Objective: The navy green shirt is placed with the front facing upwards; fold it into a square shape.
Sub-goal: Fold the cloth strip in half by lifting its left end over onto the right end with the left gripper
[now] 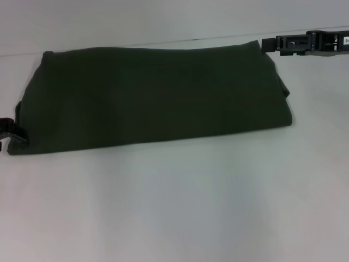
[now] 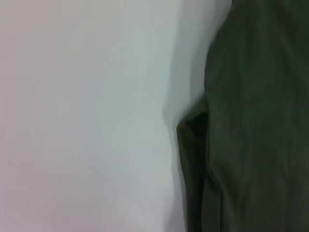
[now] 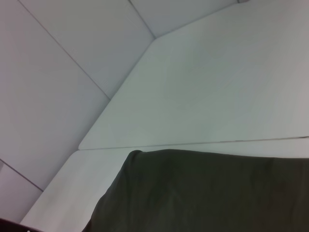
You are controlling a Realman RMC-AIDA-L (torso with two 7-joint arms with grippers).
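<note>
The navy green shirt (image 1: 155, 98), a dark olive cotton garment already folded into one long horizontal band with only plain green fabric showing, lies across the far half of the white table (image 1: 174, 207); no print or collar is visible in any view. In the head view the band runs from about 9 o'clock to 3 o'clock, its far edge close to the seam line in the table surface, its near edge slanting slightly. At the 3 o'clock end a lower layer sticks out a little past the top layer. The left gripper (image 1: 7, 136), black, sits at the picture's 9 o'clock edge, right against the near left corner of the shirt; most of it is cut off, so whether it is wide, narrow or pinching cloth cannot be told. The right gripper (image 1: 272, 45), black with a white label farther back on its body, sits at about 2 o'clock with its tip at the shirt's far right corner; contact and finger spacing cannot be told. Nothing else lies on the table. The left wrist view alone shows the stacked layers and a small fold sticking out at the shirt's side edge. The right wrist view alone shows grey wall panels (image 3: 58, 87) beyond the table and the shirt's rounded far corner.
</note>
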